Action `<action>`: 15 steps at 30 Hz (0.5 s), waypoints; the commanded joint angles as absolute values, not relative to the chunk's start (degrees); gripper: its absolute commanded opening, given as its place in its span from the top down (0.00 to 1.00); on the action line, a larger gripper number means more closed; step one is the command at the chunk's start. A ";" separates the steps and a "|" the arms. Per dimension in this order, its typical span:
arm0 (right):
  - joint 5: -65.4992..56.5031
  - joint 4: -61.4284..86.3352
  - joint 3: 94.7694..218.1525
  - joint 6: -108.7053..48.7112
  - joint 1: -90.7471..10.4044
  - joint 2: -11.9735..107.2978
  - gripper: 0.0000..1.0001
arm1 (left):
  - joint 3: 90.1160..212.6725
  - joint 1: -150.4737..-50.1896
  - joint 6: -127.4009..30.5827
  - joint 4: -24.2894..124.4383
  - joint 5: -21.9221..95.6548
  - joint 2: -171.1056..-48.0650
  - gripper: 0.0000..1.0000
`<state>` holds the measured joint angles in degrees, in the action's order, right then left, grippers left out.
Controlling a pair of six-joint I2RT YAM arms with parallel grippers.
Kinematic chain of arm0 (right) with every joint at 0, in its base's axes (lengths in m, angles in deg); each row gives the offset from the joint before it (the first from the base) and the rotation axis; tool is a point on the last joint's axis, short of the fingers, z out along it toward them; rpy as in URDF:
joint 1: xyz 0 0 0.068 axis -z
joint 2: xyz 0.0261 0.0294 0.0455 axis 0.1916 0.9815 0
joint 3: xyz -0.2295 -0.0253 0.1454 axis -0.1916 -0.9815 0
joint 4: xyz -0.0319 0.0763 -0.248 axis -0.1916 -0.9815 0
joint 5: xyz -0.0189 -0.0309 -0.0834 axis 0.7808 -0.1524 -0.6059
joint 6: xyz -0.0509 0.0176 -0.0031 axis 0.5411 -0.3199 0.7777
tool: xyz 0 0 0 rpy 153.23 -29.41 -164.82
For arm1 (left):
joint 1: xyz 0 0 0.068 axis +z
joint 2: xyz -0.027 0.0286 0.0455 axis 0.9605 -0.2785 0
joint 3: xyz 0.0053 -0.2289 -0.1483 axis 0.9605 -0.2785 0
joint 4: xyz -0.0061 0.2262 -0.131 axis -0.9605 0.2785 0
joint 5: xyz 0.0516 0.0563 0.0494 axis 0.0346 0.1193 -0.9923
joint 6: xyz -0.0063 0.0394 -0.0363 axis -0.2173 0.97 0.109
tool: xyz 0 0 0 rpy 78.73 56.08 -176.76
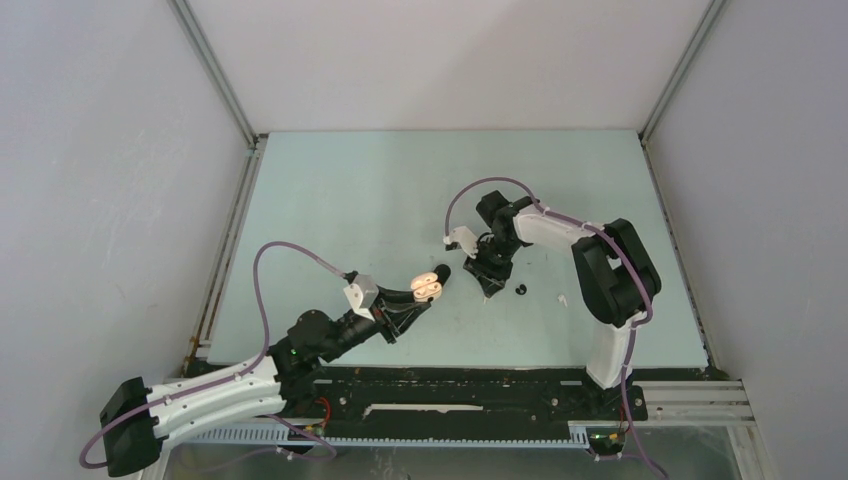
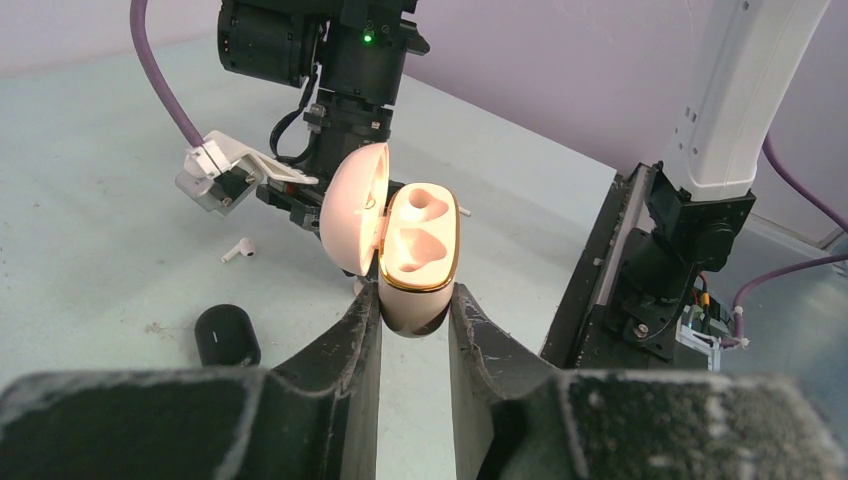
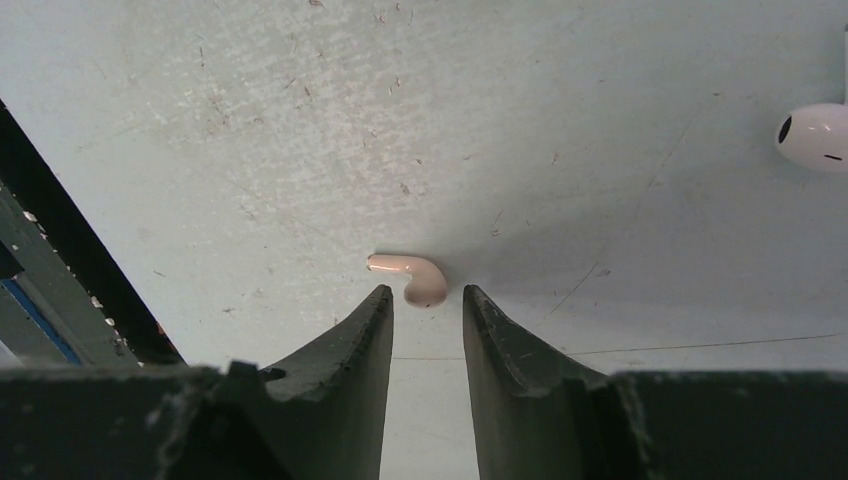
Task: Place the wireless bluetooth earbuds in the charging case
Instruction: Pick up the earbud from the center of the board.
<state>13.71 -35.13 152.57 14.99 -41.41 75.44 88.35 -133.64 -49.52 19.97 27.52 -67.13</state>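
on the table [image 3: 300, 120], a pinkish earbud [image 3: 412, 274] lies at the mouth of the right gripper [image 3: 426, 298], jaws parted, not yet pinched. left gripper [image 2: 415, 300] clamps the open charging case [image 2: 420, 245], wells empty. pickup step; next calls for a centred pinch.

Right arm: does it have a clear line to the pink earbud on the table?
Probably yes. The right gripper hangs right at the pink earbud, jaws apart, the bud's bulb lying at the gap between the tips. Nothing sits between tips and bud; the white earbud lies well off to the side.
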 commanded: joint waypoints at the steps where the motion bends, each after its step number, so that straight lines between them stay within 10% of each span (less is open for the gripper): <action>1: 13.35 -34.90 153.15 15.34 -42.03 75.63 0.65 | 89.58 -133.20 -50.50 17.76 28.17 -66.54 1.00; 15: 12.24 -33.67 151.46 14.00 -42.92 76.58 0.69 | 89.16 -133.16 -50.89 17.81 28.17 -65.87 1.00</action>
<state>13.25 -34.57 152.33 14.53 -42.29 76.31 88.35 -133.64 -50.37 19.95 27.55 -66.58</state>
